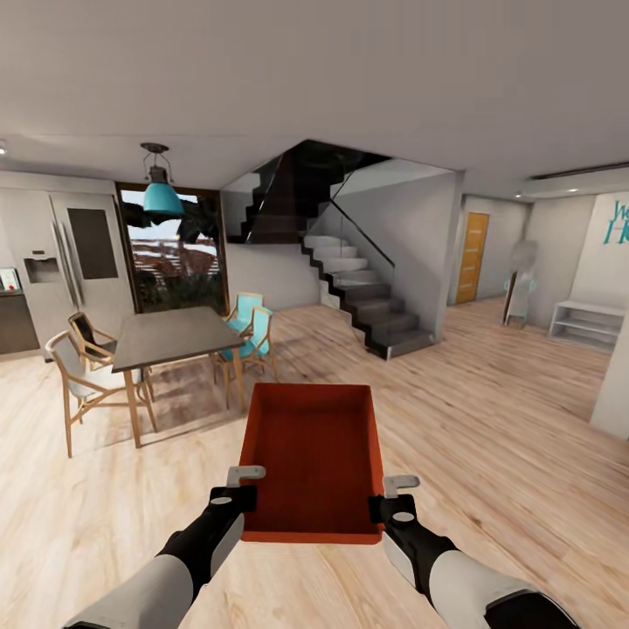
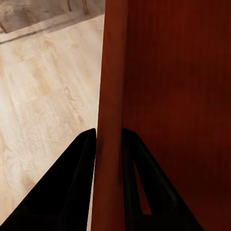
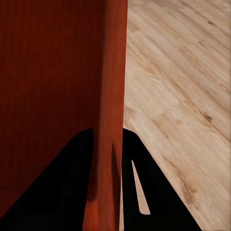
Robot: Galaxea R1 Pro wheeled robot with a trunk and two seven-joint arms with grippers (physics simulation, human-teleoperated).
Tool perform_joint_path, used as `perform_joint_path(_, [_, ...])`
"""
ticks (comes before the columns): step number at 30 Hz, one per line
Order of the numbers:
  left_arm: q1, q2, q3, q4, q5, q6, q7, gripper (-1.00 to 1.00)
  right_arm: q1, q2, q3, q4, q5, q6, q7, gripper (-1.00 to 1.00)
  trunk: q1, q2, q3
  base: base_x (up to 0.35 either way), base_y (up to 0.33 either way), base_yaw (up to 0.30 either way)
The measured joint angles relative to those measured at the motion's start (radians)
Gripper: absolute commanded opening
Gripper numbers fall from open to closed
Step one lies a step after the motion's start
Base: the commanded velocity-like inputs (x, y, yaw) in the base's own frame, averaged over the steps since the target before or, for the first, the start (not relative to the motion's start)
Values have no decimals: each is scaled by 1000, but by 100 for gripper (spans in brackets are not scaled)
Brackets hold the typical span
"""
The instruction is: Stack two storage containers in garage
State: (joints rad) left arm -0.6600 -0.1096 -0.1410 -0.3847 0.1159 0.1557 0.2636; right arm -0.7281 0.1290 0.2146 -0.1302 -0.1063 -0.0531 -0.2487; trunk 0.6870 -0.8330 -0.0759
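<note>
While the robot stands on the light wood floor (image 1: 489, 437), it holds one orange-red storage container (image 1: 314, 459) up in front of it. The left gripper (image 1: 234, 487) pinches the box's wall at 9 o'clock. The right gripper (image 1: 395, 494) pinches the wall at 3 o'clock. A dining table (image 1: 170, 335) sits at 11 o'clock, stairs (image 1: 362, 293) at 12 o'clock.

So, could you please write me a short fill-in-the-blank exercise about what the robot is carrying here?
1. Both grippers hold one orange-red storage container by its ____ walls.
2. The left gripper has one finger inside the wall and one ____ it.
3. The floor under the container is light ____ planks.
4. Ahead to the left stands a dining ____ with chairs.

Missing words: side; outside; wood; table
</note>
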Motion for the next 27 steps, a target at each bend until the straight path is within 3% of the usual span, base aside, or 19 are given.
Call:
perform_joint_path(15, [0,0,0,1,1,0,0,-100,0,1,0,0,1,2,-1,-100,0,0,0,323,0,-1])
perform_joint_path(27, [0,2,-1,0,-1,-1,-1,-100,0,3,8,1,-9,-4,-9,-100,0,0,1,323,0,-256])
